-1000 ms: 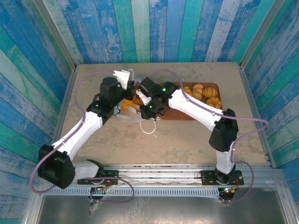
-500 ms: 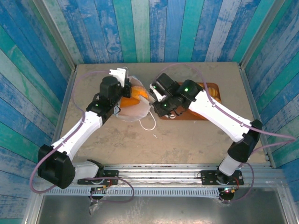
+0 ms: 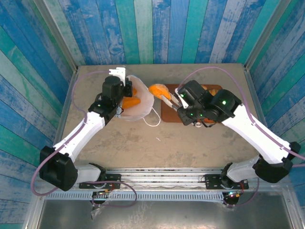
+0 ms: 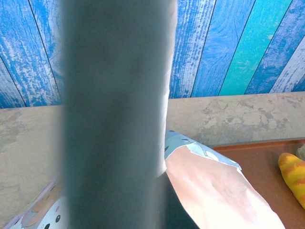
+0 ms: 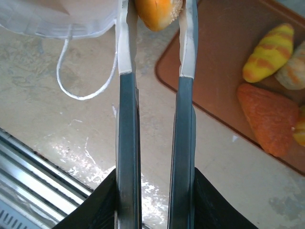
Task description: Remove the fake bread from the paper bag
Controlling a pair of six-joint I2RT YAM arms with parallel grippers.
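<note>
Right wrist view: my right end effector (image 5: 156, 16) pinches one orange fake bread (image 5: 153, 8) at the very fingertips, above bare table (image 5: 57, 129) between the paper bag (image 5: 66, 19) and the tray (image 5: 214, 52). So shallow a hold on glossy plastic could let it slip short of the tray. My left end effector (image 3: 125, 87), pressed together on the bag's rim, could tip the bag, where another loaf (image 3: 131, 101) lies inside.

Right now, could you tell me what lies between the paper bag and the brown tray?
An orange bread roll, pinched in the right gripper, hangs over that gap, and a white cord handle lies there too; the top view shows both.
</note>
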